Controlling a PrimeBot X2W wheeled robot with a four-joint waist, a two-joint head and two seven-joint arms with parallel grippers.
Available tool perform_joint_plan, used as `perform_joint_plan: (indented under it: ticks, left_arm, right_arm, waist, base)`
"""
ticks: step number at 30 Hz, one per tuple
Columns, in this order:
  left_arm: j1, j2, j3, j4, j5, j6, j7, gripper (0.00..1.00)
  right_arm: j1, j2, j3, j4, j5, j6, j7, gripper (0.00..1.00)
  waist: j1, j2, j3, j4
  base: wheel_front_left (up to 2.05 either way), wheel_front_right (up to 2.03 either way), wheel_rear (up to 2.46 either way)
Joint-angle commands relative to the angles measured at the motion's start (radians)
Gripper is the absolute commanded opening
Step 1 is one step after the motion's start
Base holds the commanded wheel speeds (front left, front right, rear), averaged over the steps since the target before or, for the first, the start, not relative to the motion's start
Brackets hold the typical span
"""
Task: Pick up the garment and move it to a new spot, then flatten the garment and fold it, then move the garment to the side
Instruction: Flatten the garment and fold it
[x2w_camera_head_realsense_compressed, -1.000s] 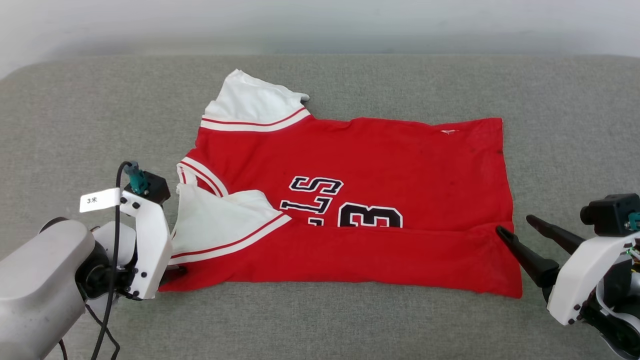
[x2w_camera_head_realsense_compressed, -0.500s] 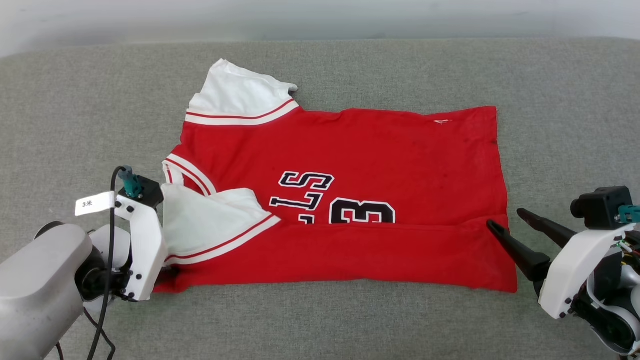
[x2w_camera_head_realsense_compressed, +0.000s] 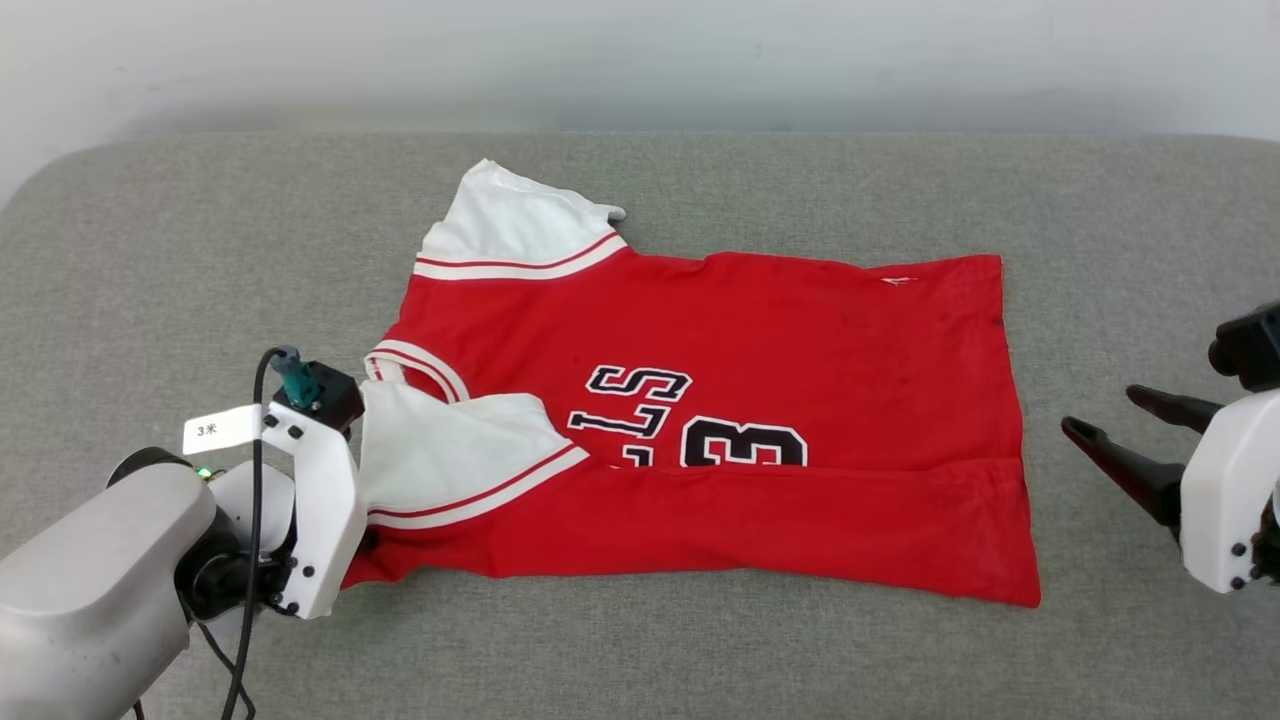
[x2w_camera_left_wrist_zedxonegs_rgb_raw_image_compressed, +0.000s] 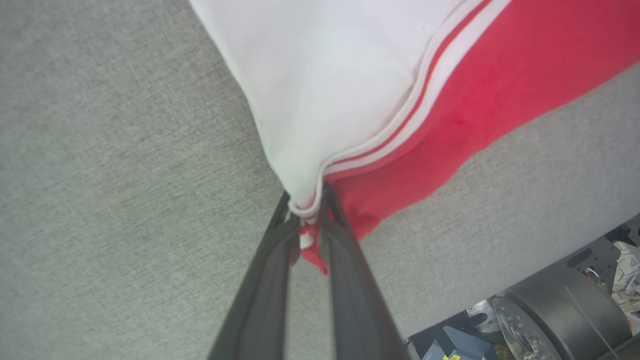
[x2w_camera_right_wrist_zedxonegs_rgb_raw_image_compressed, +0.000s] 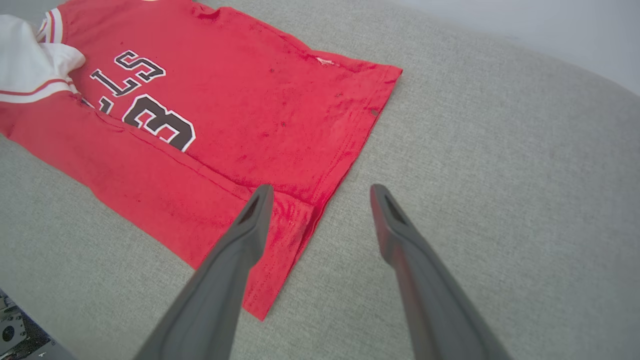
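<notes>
- the garment (x2w_camera_head_realsense_compressed: 700, 400) is lying pretty much flat in the middle of the grey fabric surface (x2w_camera_head_realsense_compressed: 700, 660), collar end toward the robot's left, hem toward its right
- the near long edge is folded up over the body, and that fold covers the bottom of the chest print
- readable print: black letters with white outline; I can make out an "L", an "S" and a big "3", turned sideways in the head view. Whatever sits under the fold, can't tell
- there's a tiny white mark (x2w_camera_head_realsense_compressed: 897, 281) near the far hem corner, too small to read
- the far white sleeve (x2w_camera_head_realsense_compressed: 510, 225) sticks out past the body; the near white sleeve (x2w_camera_head_realsense_compressed: 450, 460) is laid over the red
- left gripper (x2w_camera_left_wrist_zedxonegs_rgb_raw_image_compressed: 306, 200): fingers squeezed almost together on the corner of that near sleeve, right at the stripe trim, with a bit of red cloth poking out between them
- a white label (x2w_camera_head_realsense_compressed: 222, 430) on the left wrist cable reads "3米"
- right gripper (x2w_camera_head_realsense_compressed: 1100, 408): jaws spread wide, holding nothing, just off the hem on the right, clear of the cloth in the head view
</notes>
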Motion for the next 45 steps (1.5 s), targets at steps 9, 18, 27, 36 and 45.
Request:
perform_joint_plan:
  ticks: [9,18,27,36,45]
  left_arm:
    - [-0.013,0.005,-0.006,-0.078,0.019,0.000,-0.028,0.00]
    - [-0.027,-0.009,-0.003,-0.101,0.036,0.007,-0.048,0.00]
    - [-0.044,-0.016,-0.002,-0.095,0.048,0.006,-0.060,0.00]
    - [-0.032,-0.026,-0.011,-0.071,0.038,0.003,-0.074,0.00]
    - [0.002,-0.011,-0.018,-0.054,0.018,0.000,-0.094,0.00]
  right_arm:
    - [-0.030,-0.063,0.061,-0.024,0.034,-0.001,0.338,1.00]
    - [0.020,0.010,0.117,0.059,0.005,-0.001,0.386,1.00]
    - [0.038,0.114,0.211,0.191,-0.016,0.000,0.340,1.00]
    - [0.012,0.129,0.290,0.232,0.004,0.001,0.271,0.00]
    - [-0.016,0.080,0.241,0.203,0.038,-0.001,0.166,0.00]
  waist:
    - [-0.0001,0.0000,-0.004,0.029]
    - [-0.0001,0.0000,0.032,0.047]
    - [-0.0001,0.0000,0.078,0.057]
    - [-0.0001,0.0000,0.081,0.051]
    - [-0.0001,0.0000,0.029,0.039]
  base:
    - [0.00,0.00,0.00]
    - [0.00,0.00,0.00]
    - [0.00,0.00,0.00]
    - [0.00,0.00,0.00]
    - [0.00,0.00,0.00]
